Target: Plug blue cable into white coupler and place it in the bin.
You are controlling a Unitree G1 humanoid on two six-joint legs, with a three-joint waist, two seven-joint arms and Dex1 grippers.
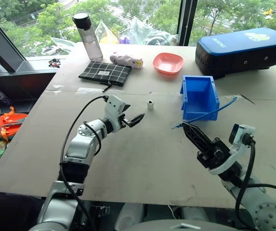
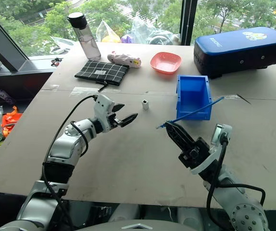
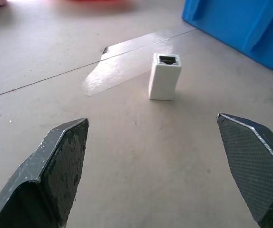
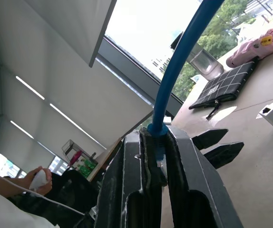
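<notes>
Left arm stretched forward, left gripper [image 1: 132, 119] low and near level, fingers wide apart, nothing between them. Right arm bent, right gripper [image 1: 188, 128] tilted up, fingers pressed together on the blue cable [image 1: 210, 113].

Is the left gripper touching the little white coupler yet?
Apart. In the left wrist view the left gripper is open, with bare table between its fingers and the upright coupler.

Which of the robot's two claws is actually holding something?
The right gripper, shut on the blue cable. The left gripper is open, empty, short of the white coupler.
</notes>
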